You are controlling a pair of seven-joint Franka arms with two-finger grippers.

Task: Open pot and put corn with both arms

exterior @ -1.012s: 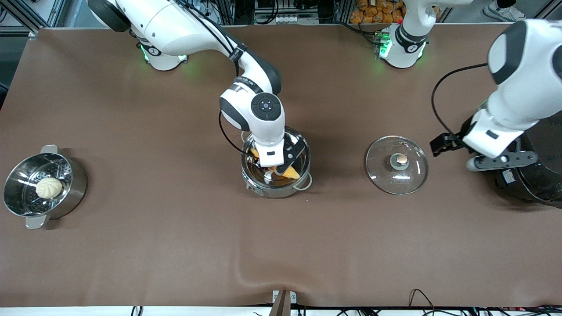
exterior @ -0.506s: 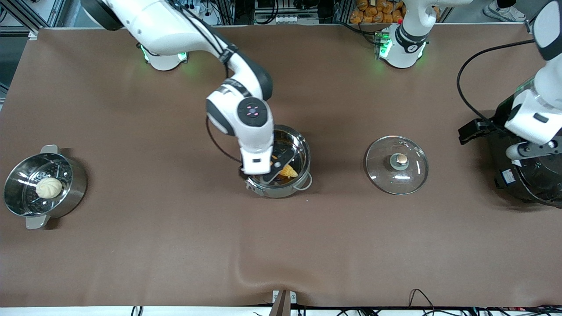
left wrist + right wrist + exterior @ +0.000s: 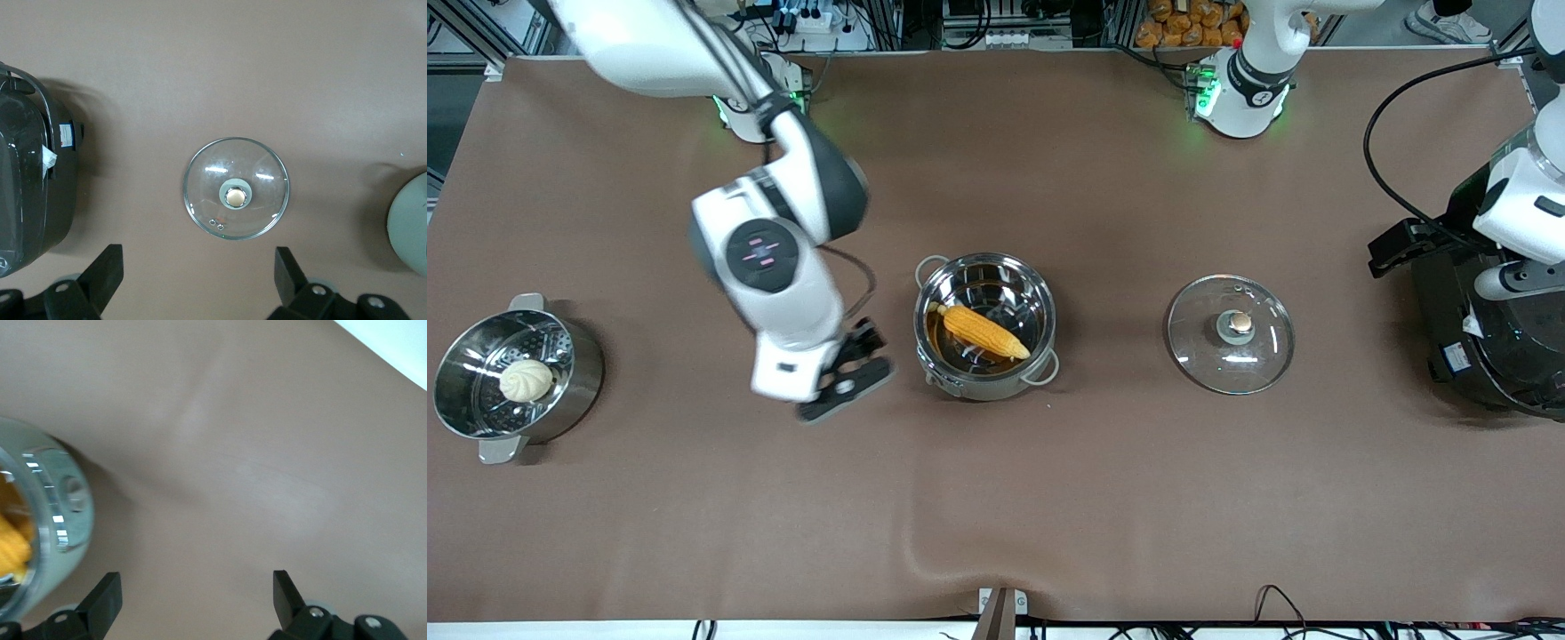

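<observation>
The knobbly yellow corn (image 3: 985, 331) lies in my shiny round steel pot (image 3: 1040, 298). My right gripper (image 3: 845, 384) hangs spread and empty beside the pot; my left gripper (image 3: 198, 277), spread too, hangs over the black cooker (image 3: 1507, 356). The glass lid (image 3: 1230, 333) lies flat near the pot.

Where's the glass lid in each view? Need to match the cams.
Front view: the glass lid lies flat on the table, knob up, between the pot and the black cooker.
Left wrist view: lid at picture centre, straight under the open left claw.
Right wrist view: lid not in it; only the pot's wall and the corn inside show.
Shared landmark: the lid's tan knob.
</observation>
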